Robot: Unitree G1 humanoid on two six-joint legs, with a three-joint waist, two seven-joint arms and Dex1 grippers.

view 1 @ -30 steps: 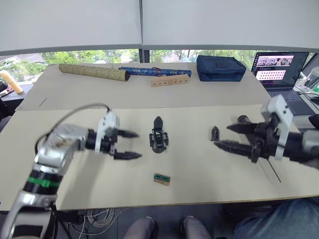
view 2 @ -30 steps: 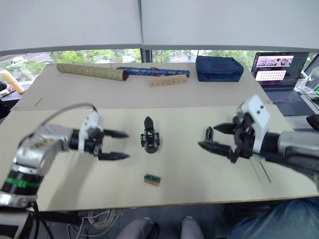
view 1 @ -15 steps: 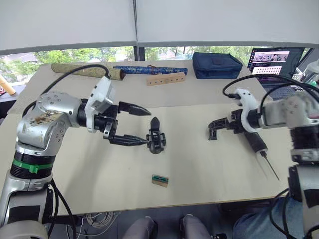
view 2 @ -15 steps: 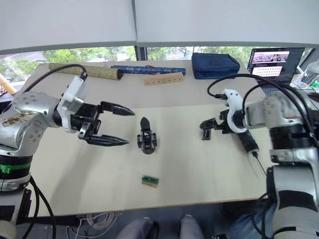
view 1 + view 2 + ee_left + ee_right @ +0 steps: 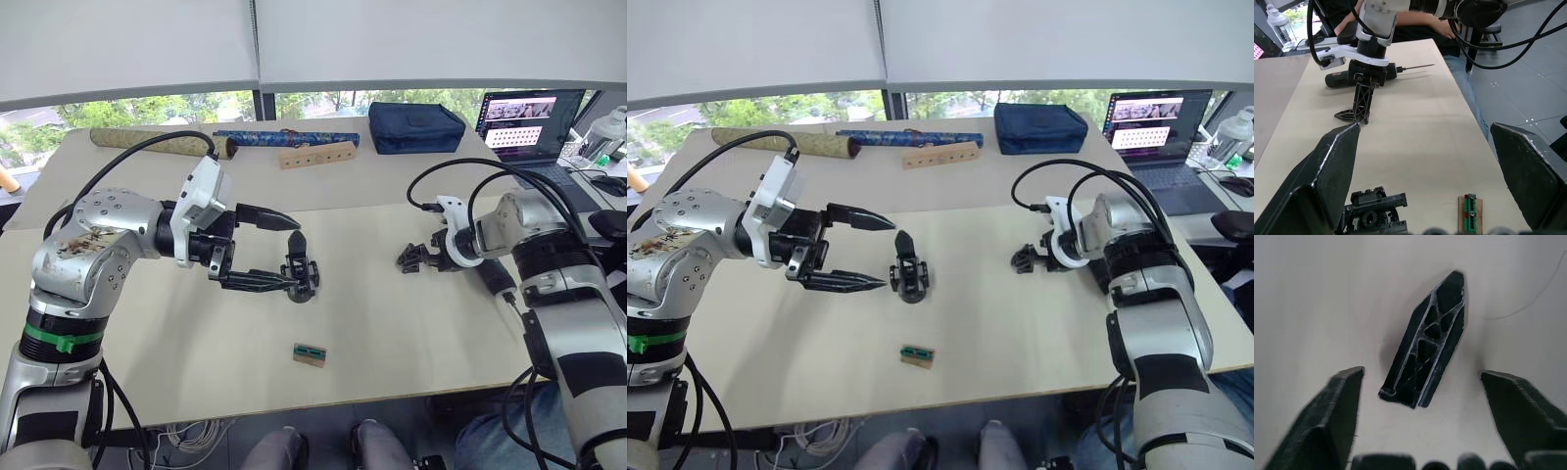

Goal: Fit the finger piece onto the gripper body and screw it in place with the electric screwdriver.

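Our right gripper has its jaws wide around the finger piece, lying flat at right centre of the head view. It looks light, rigid, ribbed plastic; we'd pinch its long flanks. Left gripper gapes beside the gripper body, mid-frame.

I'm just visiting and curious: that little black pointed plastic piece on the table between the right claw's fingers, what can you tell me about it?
The small black plastic wedge lies flat on the cream table, tapering from a blunt squared end to a point. Its upturned face is open, with thin ribs forming a lattice of hollow cells. The right gripper has its two black fingers spread to either side of it, neither touching it. Only the table touches it.
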